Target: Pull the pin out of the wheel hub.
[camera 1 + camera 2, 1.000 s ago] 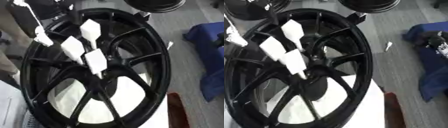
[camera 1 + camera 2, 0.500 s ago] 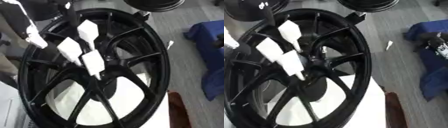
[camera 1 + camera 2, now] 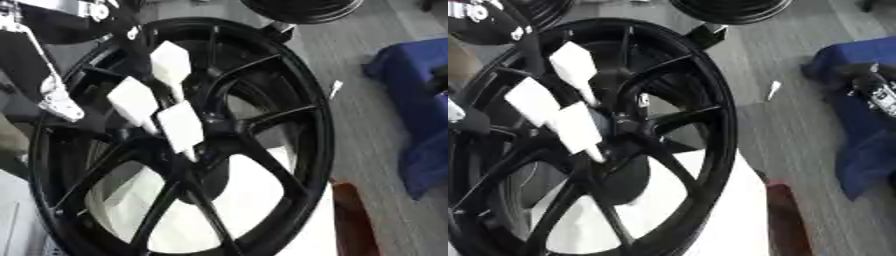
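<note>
A large black spoked wheel (image 3: pixel 297 115) lies tilted across the middle of both views. Three white pins with chunky cube-shaped heads stand in its hub (image 3: pixel 210 132): one at the top (image 3: pixel 171 65), one at the left (image 3: pixel 133 100), one lowest and nearest the hub centre (image 3: pixel 181 125). My left hand (image 3: pixel 54 97), black with silver parts, comes in from the upper left and sits over the wheel's left rim, apart from the pins. Its finger pose is unclear. No hand touches a pin.
A second black wheel (image 3: pixel 302 7) lies at the top edge. A blue cloth (image 3: pixel 420 75) with a dark object on it (image 3: pixel 872 87) covers the floor at the right. The wheel rests on a white surface (image 3: pixel 254 190) beside a reddish-brown strip (image 3: pixel 350 220).
My left hand has moved a little along the wheel's left rim. The three pins stand in the hub as before.
</note>
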Controlling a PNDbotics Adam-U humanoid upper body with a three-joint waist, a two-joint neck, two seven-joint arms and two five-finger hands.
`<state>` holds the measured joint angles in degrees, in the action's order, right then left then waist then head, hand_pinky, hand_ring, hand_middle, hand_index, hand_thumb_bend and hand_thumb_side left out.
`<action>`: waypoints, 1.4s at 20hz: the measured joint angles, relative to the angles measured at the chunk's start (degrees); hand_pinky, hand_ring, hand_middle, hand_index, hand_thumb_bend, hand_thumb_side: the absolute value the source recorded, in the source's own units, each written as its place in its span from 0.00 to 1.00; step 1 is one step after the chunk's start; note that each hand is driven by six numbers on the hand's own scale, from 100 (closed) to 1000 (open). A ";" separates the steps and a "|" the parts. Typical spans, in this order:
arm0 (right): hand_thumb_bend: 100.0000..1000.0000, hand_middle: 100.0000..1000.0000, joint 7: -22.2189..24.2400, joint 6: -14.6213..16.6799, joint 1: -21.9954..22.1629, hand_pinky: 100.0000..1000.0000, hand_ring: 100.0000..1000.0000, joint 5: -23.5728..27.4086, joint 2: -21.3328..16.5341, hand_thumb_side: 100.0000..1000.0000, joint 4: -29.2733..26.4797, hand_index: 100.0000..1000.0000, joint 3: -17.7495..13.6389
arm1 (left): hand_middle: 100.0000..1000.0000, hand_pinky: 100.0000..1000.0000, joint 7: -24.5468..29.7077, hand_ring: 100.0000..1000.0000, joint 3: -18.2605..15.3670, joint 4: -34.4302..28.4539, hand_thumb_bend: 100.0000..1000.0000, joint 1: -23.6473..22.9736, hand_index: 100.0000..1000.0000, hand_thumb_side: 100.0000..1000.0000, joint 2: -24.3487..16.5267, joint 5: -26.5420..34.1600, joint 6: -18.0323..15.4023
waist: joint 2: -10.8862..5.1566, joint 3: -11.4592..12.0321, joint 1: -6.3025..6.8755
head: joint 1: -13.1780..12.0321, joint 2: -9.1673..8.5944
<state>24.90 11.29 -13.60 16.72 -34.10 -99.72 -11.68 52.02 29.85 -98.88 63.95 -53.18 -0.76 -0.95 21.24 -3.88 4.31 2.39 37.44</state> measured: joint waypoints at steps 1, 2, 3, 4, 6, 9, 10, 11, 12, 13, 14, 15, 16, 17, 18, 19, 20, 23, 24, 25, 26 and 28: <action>0.00 0.55 0.00 0.00 -0.01 0.82 0.56 0.00 0.00 0.70 0.00 0.73 0.00 | 0.65 0.80 -0.01 0.76 -0.01 0.00 0.53 -0.18 0.77 0.15 -0.10 -0.02 0.14 | 0.02 0.00 0.00 | 0.00 0.00; 0.00 0.55 0.00 0.00 -0.01 0.82 0.56 0.00 0.00 0.69 0.00 0.73 0.00 | 0.65 0.81 0.02 0.76 -0.04 0.01 0.52 -0.32 0.77 0.15 -0.24 -0.18 0.24 | 0.02 -0.01 -0.01 | -0.02 0.00; 0.00 0.55 0.01 -0.01 -0.01 0.82 0.56 0.00 0.00 0.70 0.00 0.73 0.00 | 0.66 0.81 0.02 0.77 -0.05 0.05 0.53 -0.43 0.77 0.15 -0.25 -0.39 0.28 | 0.05 -0.02 -0.02 | -0.04 0.00; 0.00 0.55 0.01 -0.02 -0.01 0.82 0.56 0.00 0.01 0.70 0.00 0.73 0.00 | 0.67 0.81 0.01 0.77 -0.07 0.09 0.52 -0.45 0.77 0.15 -0.25 -0.78 0.30 | 0.15 -0.03 -0.02 | -0.07 0.00; 0.00 0.55 0.03 -0.03 -0.03 0.82 0.56 0.00 0.02 0.70 -0.01 0.73 0.00 | 0.69 0.82 0.01 0.79 -0.15 0.38 0.53 -0.48 0.79 0.15 -0.25 -1.66 0.28 | 0.40 -0.09 -0.07 | -0.13 0.01; 0.00 0.55 0.04 -0.03 -0.07 0.82 0.56 0.00 0.03 0.71 -0.01 0.73 0.00 | 0.70 0.82 0.00 0.79 -0.74 0.91 0.52 -0.49 0.79 0.15 -0.23 -2.81 0.03 | 0.63 -0.13 -0.18 | -0.27 0.01; 0.00 0.55 0.05 -0.03 -0.13 0.82 0.56 0.00 0.04 0.71 -0.01 0.73 0.00 | 0.70 0.82 0.00 0.79 -0.91 1.15 0.51 -0.49 0.79 0.16 -0.21 -3.17 -0.14 | 0.69 -0.13 -0.20 | -0.29 0.01; 0.00 0.55 0.06 -0.03 -0.24 0.82 0.56 0.00 0.04 0.71 -0.01 0.73 0.00 | 0.70 0.82 0.01 0.79 -1.09 1.31 0.51 -0.49 0.79 0.16 -0.18 -3.49 -0.30 | 0.74 -0.14 -0.20 | -0.30 0.01; 0.00 0.56 0.08 -0.05 -0.28 0.82 0.56 0.00 0.05 0.71 -0.01 0.73 0.00 | 0.70 0.82 -0.01 0.79 -1.16 1.51 0.51 -0.49 0.79 0.16 -0.16 -3.82 -0.44 | 0.75 -0.14 -0.20 | -0.32 0.01; 0.00 0.55 0.11 -0.07 -0.29 0.82 0.56 -0.01 0.05 0.71 -0.01 0.73 0.00 | 0.69 0.81 0.00 0.79 -1.19 1.63 0.50 -0.48 0.79 0.16 -0.14 -4.06 -0.57 | 0.76 -0.14 -0.21 | -0.33 0.01; 0.00 0.55 0.13 -0.08 -0.30 0.82 0.56 -0.01 0.05 0.71 -0.01 0.73 0.00 | 0.69 0.81 -0.02 0.79 -1.23 1.86 0.50 -0.48 0.79 0.16 -0.09 -4.30 -0.68 | 0.81 -0.14 -0.21 | -0.34 0.01; 0.00 0.56 0.14 -0.08 -0.31 0.82 0.56 -0.02 0.05 0.71 -0.01 0.73 0.00 | 0.67 0.80 -0.01 0.77 -1.27 2.06 0.49 -0.47 0.78 0.17 0.07 -4.40 -0.73 | 0.87 -0.14 -0.21 | -0.35 0.01; 0.00 0.56 0.14 -0.08 -0.33 0.82 0.57 -0.02 0.05 0.71 -0.01 0.73 0.00 | 0.65 0.80 0.00 0.76 -1.28 2.33 0.48 -0.47 0.78 0.17 0.30 -4.51 -0.74 | 0.95 -0.15 -0.22 | -0.37 0.01; 0.00 0.56 0.14 -0.08 -0.41 0.82 0.57 -0.03 0.07 0.71 -0.01 0.73 0.00 | 0.64 0.80 0.00 0.76 -1.28 2.65 0.47 -0.45 0.77 0.17 0.42 -4.59 -0.73 | 1.00 -0.21 -0.23 | -0.42 0.01; 0.00 0.56 0.14 -0.08 -0.45 0.82 0.57 -0.04 0.07 0.71 -0.01 0.73 0.00 | 0.64 0.79 0.00 0.76 -1.28 3.01 0.47 -0.41 0.77 0.17 0.63 -4.74 -0.71 | 1.02 -0.24 -0.25 | -0.50 0.01; 0.00 0.56 0.14 -0.08 -0.45 0.82 0.57 -0.07 0.07 0.71 -0.01 0.73 0.00 | 0.63 0.79 -0.01 0.75 -1.27 3.37 0.46 -0.38 0.76 0.18 0.87 -4.83 -0.67 | 1.03 -0.26 -0.26 | -0.56 0.02; 0.00 0.56 0.14 -0.08 -0.45 0.82 0.57 -0.12 0.07 0.71 -0.01 0.73 0.00 | 0.63 0.79 -0.02 0.75 -1.26 3.73 0.46 -0.35 0.76 0.18 0.98 -4.88 -0.65 | 1.05 -0.28 -0.27 | -0.63 0.04; 0.00 0.56 0.13 -0.07 -0.45 0.82 0.57 -0.20 0.10 0.71 -0.01 0.73 -0.04 | 0.59 0.78 -0.01 0.73 -1.06 4.87 0.46 -0.09 0.74 0.19 1.49 -4.91 -0.47 | 1.20 -0.30 -0.36 | -0.82 0.25; 0.00 0.56 0.12 -0.07 -0.45 0.82 0.57 -0.23 0.13 0.71 -0.01 0.73 -0.10 | 0.59 0.78 -0.02 0.72 -0.97 5.29 0.46 0.06 0.74 0.19 1.70 -4.89 -0.39 | 1.27 -0.30 -0.40 | -0.85 0.27; 0.00 0.56 0.11 -0.07 -0.45 0.82 0.57 -0.26 0.16 0.71 -0.01 0.73 -0.18 | 0.59 0.77 -0.02 0.72 -0.76 5.69 0.46 0.14 0.74 0.19 1.90 -4.84 -0.34 | 1.34 -0.30 -0.42 | -0.88 0.27; 0.00 0.56 0.11 -0.07 -0.45 0.82 0.57 -0.29 0.22 0.71 -0.01 0.73 -0.29 | 0.58 0.77 0.01 0.72 -0.61 6.07 0.46 0.16 0.74 0.19 2.04 -4.81 -0.29 | 1.38 -0.31 -0.43 | -0.92 0.28; 0.00 0.56 0.09 -0.08 -0.45 0.83 0.57 -0.38 0.38 0.72 -0.01 0.73 -0.31 | 0.58 0.77 0.03 0.72 -0.25 6.75 0.45 0.39 0.73 0.19 2.42 -4.75 -0.26 | 1.38 -0.31 -0.48 | -1.10 0.28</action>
<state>24.99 11.21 -14.05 16.34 -33.72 -99.73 -11.99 52.04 29.60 -92.13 64.34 -50.76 -5.51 -1.21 22.62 -4.19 3.83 1.29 37.72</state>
